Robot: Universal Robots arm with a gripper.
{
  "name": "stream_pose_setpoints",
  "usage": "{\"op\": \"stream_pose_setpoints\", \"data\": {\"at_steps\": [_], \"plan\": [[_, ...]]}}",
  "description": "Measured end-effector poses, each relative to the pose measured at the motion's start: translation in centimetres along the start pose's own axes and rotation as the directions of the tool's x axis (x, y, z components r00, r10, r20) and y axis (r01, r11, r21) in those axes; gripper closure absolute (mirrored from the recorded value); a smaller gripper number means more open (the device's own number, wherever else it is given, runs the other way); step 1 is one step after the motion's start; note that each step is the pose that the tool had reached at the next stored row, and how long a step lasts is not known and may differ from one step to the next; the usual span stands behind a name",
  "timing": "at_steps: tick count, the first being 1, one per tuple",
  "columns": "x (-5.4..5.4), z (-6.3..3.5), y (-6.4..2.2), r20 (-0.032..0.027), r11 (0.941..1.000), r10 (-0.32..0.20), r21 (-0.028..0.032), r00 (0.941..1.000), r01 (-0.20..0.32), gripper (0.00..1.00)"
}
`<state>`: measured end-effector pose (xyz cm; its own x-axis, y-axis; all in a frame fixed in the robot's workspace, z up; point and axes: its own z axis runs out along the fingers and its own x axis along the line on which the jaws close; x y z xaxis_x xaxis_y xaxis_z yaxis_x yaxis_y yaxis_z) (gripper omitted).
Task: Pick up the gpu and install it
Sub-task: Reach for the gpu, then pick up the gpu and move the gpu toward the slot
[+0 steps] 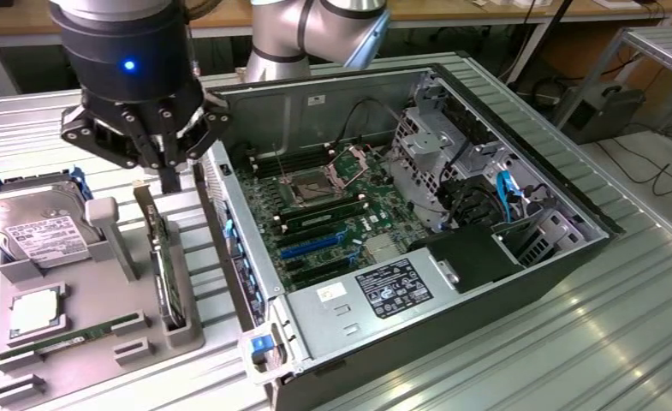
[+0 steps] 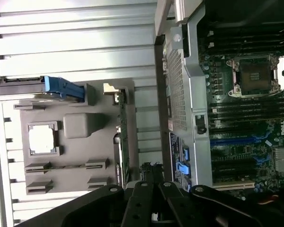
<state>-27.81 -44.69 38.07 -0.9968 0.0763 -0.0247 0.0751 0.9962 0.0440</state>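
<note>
The gpu (image 1: 167,272) is a thin dark card standing on edge in a slot of the grey holder (image 1: 102,321), on the exterior view's left beside the case. Its silver bracket end (image 1: 141,204) points toward the arm. My gripper (image 1: 172,181) hangs above the gap between the gpu and the case with its fingers shut together and nothing between them. In the wrist view the gpu (image 2: 123,142) shows edge-on along the holder (image 2: 75,113), and my gripper (image 2: 153,178) is shut close beside it. The open computer case (image 1: 519,257) lies on its side with the motherboard (image 1: 336,214) and its blue slots (image 1: 311,246) exposed.
On the holder lie a silver hard drive (image 1: 37,229) with a white label, a processor chip (image 1: 37,313) and a green memory stick (image 1: 73,338). The case's side wall (image 1: 223,248) stands right next to the gpu. A drive cage (image 1: 427,154) rises inside the case.
</note>
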Motion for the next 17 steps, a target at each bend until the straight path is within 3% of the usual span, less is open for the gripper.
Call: {"op": "stream_pose_setpoints", "data": {"at_steps": [5, 17], "plan": [[3.1, 0.81, -0.39, 0.0004, 1.0, 0.0, 0.0001, 1.0, 0.0, 0.89], [3.1, 0.81, -0.39, 0.0002, 1.0, 0.0, 0.0007, 1.0, 0.0, 0.89]]}}
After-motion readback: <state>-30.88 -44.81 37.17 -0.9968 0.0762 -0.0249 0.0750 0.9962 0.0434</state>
